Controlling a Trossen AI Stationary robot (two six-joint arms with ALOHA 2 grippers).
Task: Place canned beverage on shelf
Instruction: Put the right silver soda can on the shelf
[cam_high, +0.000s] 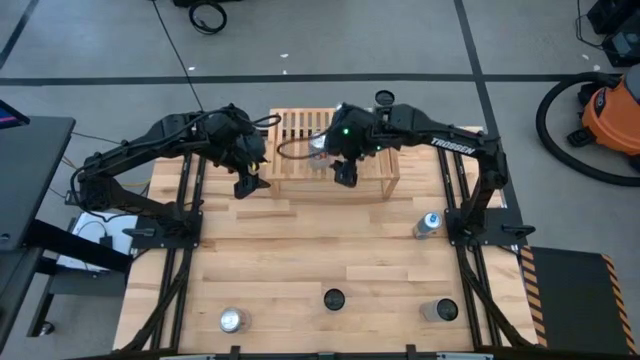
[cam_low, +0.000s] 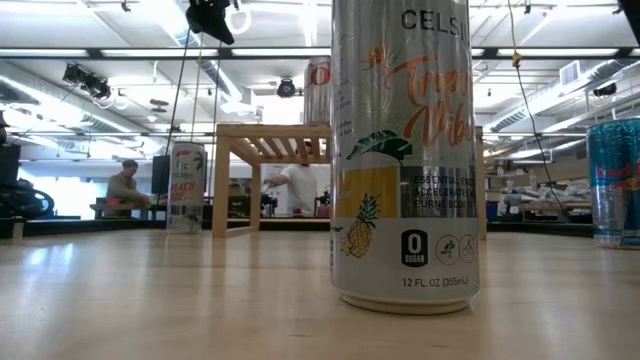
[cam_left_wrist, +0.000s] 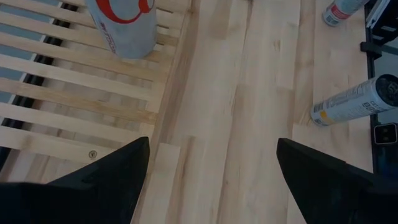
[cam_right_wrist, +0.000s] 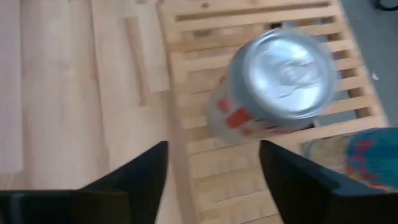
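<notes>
High view placed the silver canned beverage with red markings (cam_high: 319, 148) upright on the slatted top of the light natural-wood rectangular shelf (cam_high: 385, 178), which stood at the far middle of the pale wooden table (cam_high: 300, 260). In the right wrist view the can's silver lid (cam_right_wrist: 287, 73) faced the camera and the can stood on the slats, ahead of the two dark fingers (cam_right_wrist: 140, 177). The right gripper (cam_high: 345, 172) hovered over the shelf just beside the can; its claw stood partly open and empty, and neither finger touched the can. The left gripper (cam_high: 246, 180) hung at the shelf's left edge, above the table. Its claw was wide and held nothing, as the left wrist view showed with bare wood between the fingers (cam_left_wrist: 118, 180).

Farther out, a silver can (cam_high: 232, 320), a dark-topped can (cam_high: 334, 299) and a grey can (cam_high: 440, 311) stood along the near edge of the table. A can with a blue top (cam_high: 428, 224) stood near the right arm's base. In the low view, a tall white can with a pineapple picture (cam_low: 405, 150) stood closest to the camera, with a blue can (cam_low: 613, 180) at the frame's right edge. People showed in the room beyond.
</notes>
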